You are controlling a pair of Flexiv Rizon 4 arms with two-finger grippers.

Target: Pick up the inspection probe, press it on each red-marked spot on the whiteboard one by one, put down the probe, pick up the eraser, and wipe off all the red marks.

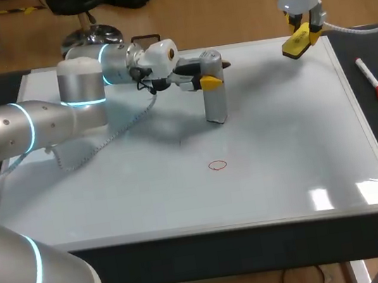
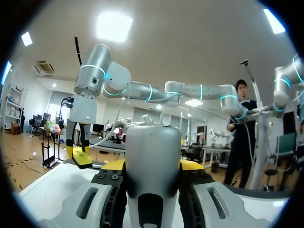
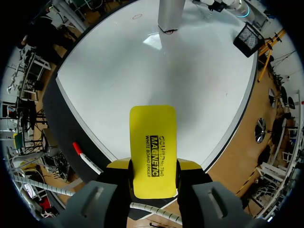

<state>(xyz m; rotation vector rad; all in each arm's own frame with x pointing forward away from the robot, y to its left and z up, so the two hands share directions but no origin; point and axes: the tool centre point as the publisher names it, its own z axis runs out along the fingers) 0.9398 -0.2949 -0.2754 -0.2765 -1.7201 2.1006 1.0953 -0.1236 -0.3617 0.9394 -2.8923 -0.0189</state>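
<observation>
Probe (image 1: 215, 102) clamped in left gripper (image 1: 208, 80), fingers shut on the upper body from two sides, yellow tips hugging the barrel. Stands upright below the gripper, base at the whiteboard (image 1: 281, 142); cannot tell if actually touching. Looks like a rigid, smooth silver cylinder, probably moderate weight, no give. Smooth wall = slip risk under axial press load. Judging the high hold OK for pressing straight down, poor against side loads. Keep vertical, press gently, avoid dragging.

Red mark (image 1: 217, 166): single small ring visible on the board, nearer the robot than the left gripper, apart from the probe base. No other red marks made out.

Eraser (image 1: 297, 43) pinched in right gripper (image 1: 304, 30), fingers closed on its sides near one end, rest sticking out ahead of the fingertips. Hangs above the far right corner of the board, well apart from the left gripper. Flat yellow block, looks light with a stiff shell; wiping face not visible, likely soft. Current end hold fine for carrying; for wiping, judging a more central hold better against tilt.

Marker (image 1: 369, 77) with red cap lying on the dark surface beside the board, off to the side of the right gripper, not in play.
</observation>
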